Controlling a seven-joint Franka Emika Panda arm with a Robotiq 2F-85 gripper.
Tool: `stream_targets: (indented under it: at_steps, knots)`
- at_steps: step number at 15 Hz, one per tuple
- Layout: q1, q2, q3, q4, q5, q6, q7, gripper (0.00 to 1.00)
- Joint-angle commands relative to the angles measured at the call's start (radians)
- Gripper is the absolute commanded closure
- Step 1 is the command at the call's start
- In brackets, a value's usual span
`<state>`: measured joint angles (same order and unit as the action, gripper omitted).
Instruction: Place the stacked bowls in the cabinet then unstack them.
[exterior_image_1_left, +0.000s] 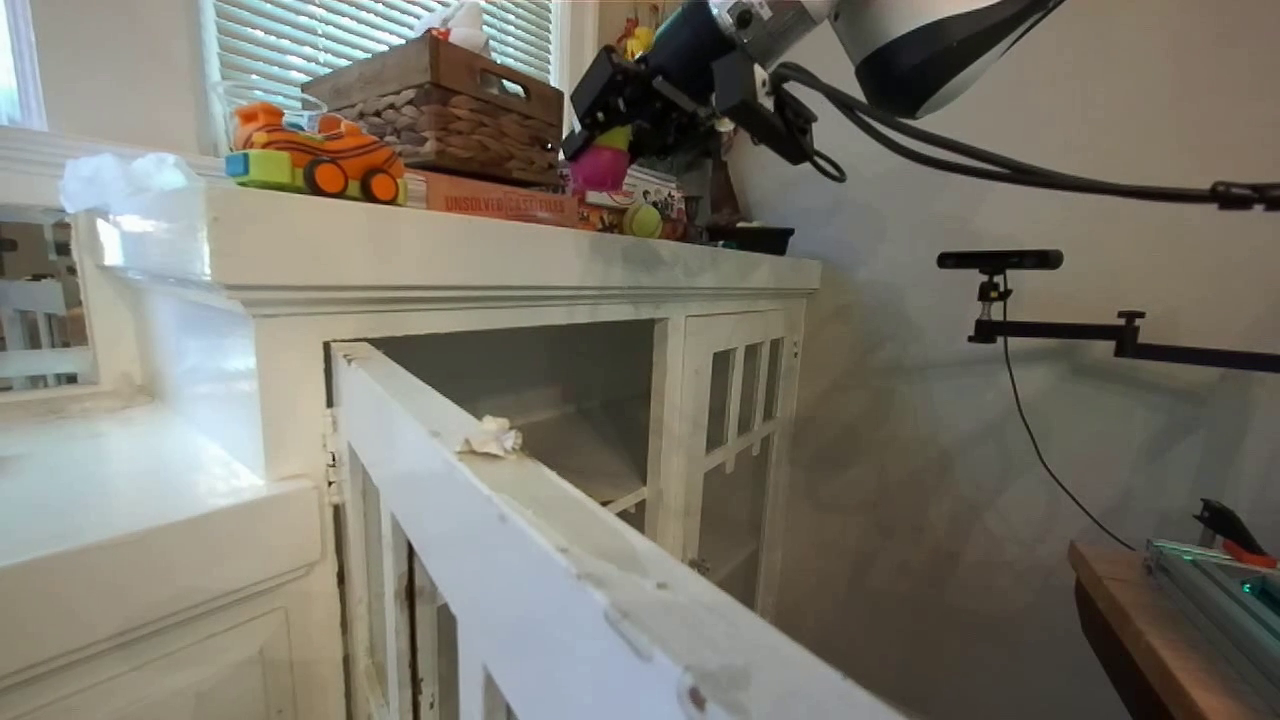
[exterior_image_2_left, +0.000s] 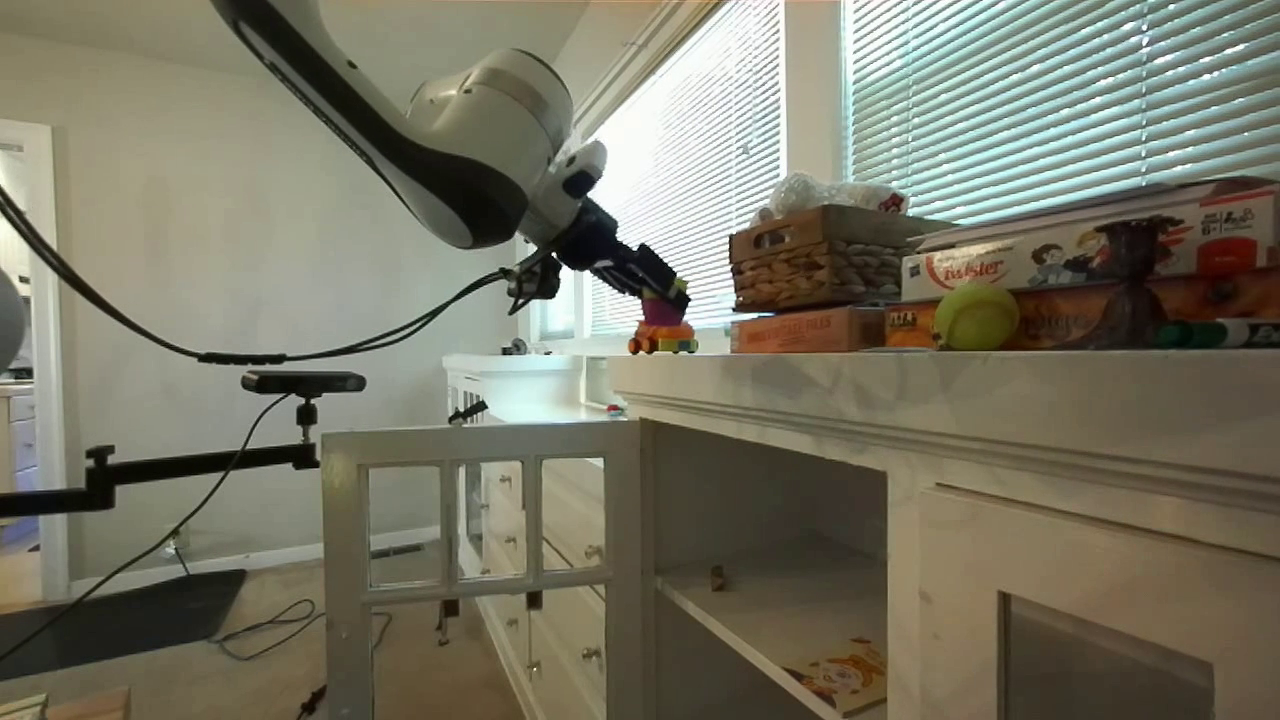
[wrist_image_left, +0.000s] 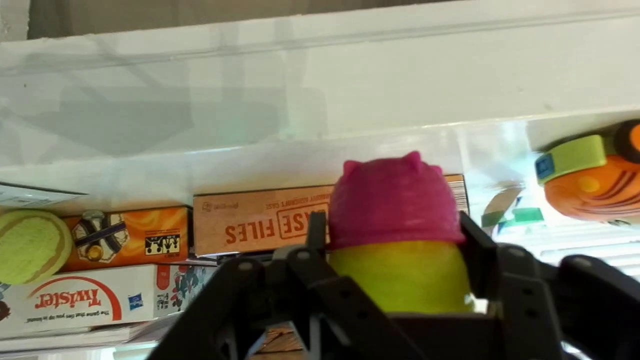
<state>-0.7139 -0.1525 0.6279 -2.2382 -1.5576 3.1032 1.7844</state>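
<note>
My gripper (wrist_image_left: 392, 230) is shut on the stacked bowls, one finger on each side. The magenta bowl (wrist_image_left: 395, 200) with small nubs is farther out, and the yellow-green bowl (wrist_image_left: 400, 275) is nearer the palm. The magenta bowl also shows in both exterior views (exterior_image_1_left: 600, 170) (exterior_image_2_left: 662, 311), held tilted in the air near the level of the cabinet top. The cream-white cabinet (exterior_image_1_left: 520, 250) (exterior_image_2_left: 760, 385) has one glass-paned door (exterior_image_1_left: 590, 545) (exterior_image_2_left: 480, 592) standing open. Its inner shelf (exterior_image_2_left: 770, 605) shows through the opening, below the gripper. The bowls' insides are hidden.
On the cabinet top are an orange toy car (exterior_image_1_left: 330, 155), a woven basket (exterior_image_1_left: 470, 125), game boxes (exterior_image_2_left: 1060, 265), a tennis ball (exterior_image_2_left: 976, 317) and a dark candlestick (exterior_image_2_left: 1130, 280). The shelf holds a small brown block (exterior_image_2_left: 717, 577) and a printed card (exterior_image_2_left: 845, 675). Crumpled paper (exterior_image_1_left: 492, 437) lies on the door's top edge.
</note>
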Motion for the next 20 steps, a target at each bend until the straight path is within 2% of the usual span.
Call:
stream_targets:
  at_steps: [1, 7, 13, 20]
  knots:
    - [0.001, -0.104, -0.024, -0.087, -0.018, 0.084, 0.076, 0.63]
    - [0.001, -0.155, -0.046, -0.179, -0.025, 0.145, 0.080, 0.63]
    - [0.005, -0.180, -0.059, -0.210, -0.078, 0.202, 0.071, 0.63]
    - [0.000, -0.137, -0.069, -0.249, -0.112, 0.166, 0.062, 0.63]
